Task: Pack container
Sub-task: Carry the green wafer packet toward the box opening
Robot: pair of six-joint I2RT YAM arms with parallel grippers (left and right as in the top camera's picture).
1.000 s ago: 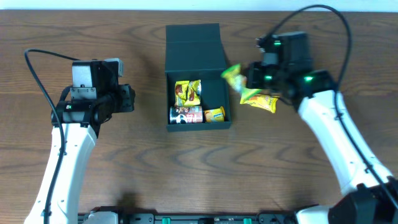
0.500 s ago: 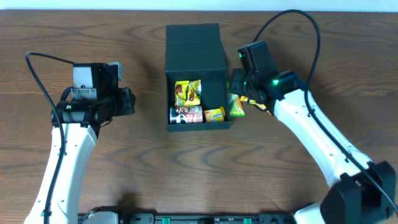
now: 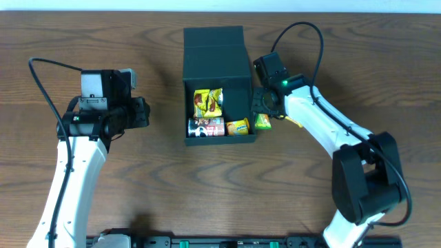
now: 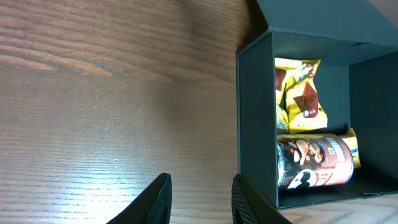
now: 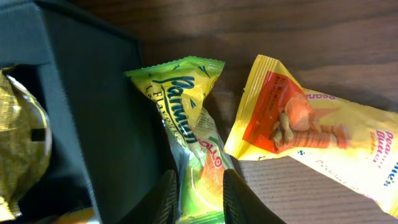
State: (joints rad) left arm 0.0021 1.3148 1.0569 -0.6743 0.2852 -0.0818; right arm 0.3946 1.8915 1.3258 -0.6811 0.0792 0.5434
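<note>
The container (image 3: 215,55) is a dark teal box with its flap lid folded back, seen in the left wrist view as a side wall (image 4: 255,124). Inside are a yellow packet (image 3: 207,102), a red-and-black can (image 3: 205,127) and a small yellow packet (image 3: 238,126). My right gripper (image 5: 200,186) is low at the box's right outer wall (image 5: 106,106). Its jaws are parted, and a green snack packet (image 5: 186,106) lies between them outside the box (image 3: 262,122). My left gripper (image 4: 200,186) hovers open and empty over bare wood to the left of the box.
A yellow-orange peanut snack packet (image 5: 311,137) lies on the table just right of the green one. The wooden table (image 3: 138,179) runs all round the box. The left arm (image 3: 103,110) stands well to the left, the right arm's cable (image 3: 303,34) loops up over its gripper.
My right arm moved down to the box's right wall with the green packet, and its jaws have parted. The peanut packet stayed on the table. The left arm has not moved.
</note>
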